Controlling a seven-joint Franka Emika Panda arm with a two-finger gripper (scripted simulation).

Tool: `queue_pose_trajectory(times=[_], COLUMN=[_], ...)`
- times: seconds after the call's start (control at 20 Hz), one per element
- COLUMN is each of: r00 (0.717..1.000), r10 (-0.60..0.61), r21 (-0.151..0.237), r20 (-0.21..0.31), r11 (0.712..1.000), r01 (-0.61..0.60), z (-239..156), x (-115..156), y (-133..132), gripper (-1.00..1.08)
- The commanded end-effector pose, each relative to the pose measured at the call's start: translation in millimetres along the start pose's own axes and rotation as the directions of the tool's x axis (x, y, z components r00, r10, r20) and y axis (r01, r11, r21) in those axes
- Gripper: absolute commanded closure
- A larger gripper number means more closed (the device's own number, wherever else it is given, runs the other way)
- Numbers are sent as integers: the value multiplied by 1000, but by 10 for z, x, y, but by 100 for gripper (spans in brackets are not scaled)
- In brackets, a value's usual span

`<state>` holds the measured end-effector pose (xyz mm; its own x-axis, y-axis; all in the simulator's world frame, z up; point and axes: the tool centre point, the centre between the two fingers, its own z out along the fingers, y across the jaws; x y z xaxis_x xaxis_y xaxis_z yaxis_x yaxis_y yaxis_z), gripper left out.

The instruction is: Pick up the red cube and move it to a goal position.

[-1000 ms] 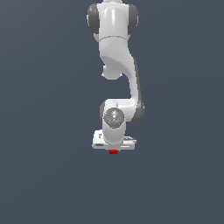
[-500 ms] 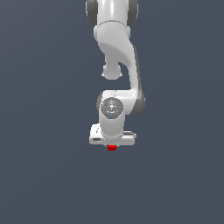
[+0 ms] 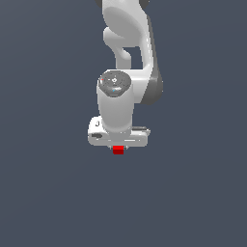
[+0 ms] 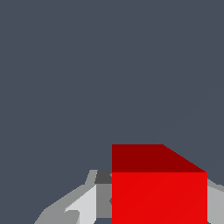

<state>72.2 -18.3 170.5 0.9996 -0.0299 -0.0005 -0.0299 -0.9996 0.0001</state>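
The largest item in the exterior view is the white Panda arm [image 3: 126, 58]. It descends from the top edge of the frame, bends at a grey-sided elbow joint, and ends in a vertical wrist segment capped by a round grey disc. Below the wrist sits the wide white hand body, oriented crosswise to the view.

The table [image 3: 48, 193] appears as a uniform dark blue-grey surface filling the whole background in both views. No edges or markings are visible on it.

The pincer [image 3: 118, 148] points straight down from the hand body. In the exterior view its fingers are hidden almost entirely behind the hand body. In the wrist view, a grey finger [image 4: 89, 199] lies against one side of the cube, and a sliver of a second grey finger [image 4: 215, 201] shows at the opposite side. The pincer is closed onto the cube, with its opening reduced to the cube's width.

The red cube [image 3: 118, 150] [image 4: 158, 192] is the smallest item. It is located directly beneath the centre of the hand body, between the fingers, and protrudes just below them. It is much narrower than the hand body. Whether the cube is touching the table cannot be determined.
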Motion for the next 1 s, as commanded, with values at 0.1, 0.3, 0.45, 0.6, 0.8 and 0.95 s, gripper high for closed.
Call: queue_pose_trajectory(times=[0.1,0.3,0.45,0.6,0.8,0.95], r00=[1000,1000,1000,1000,1000,1000], r10=[0,0,0,0,0,0], r21=[0,0,0,0,0,0], r20=[0,0,0,0,0,0], r11=[1000,1000,1000,1000,1000,1000], r01=[0,0,0,0,0,0], z=[-516,-903,-1128,-1290,-1413,-1441], x=[-37,-55,-61,-63,-59,-51], y=[88,154,193,221,243,248], gripper=[108,108,108,108,108,108])
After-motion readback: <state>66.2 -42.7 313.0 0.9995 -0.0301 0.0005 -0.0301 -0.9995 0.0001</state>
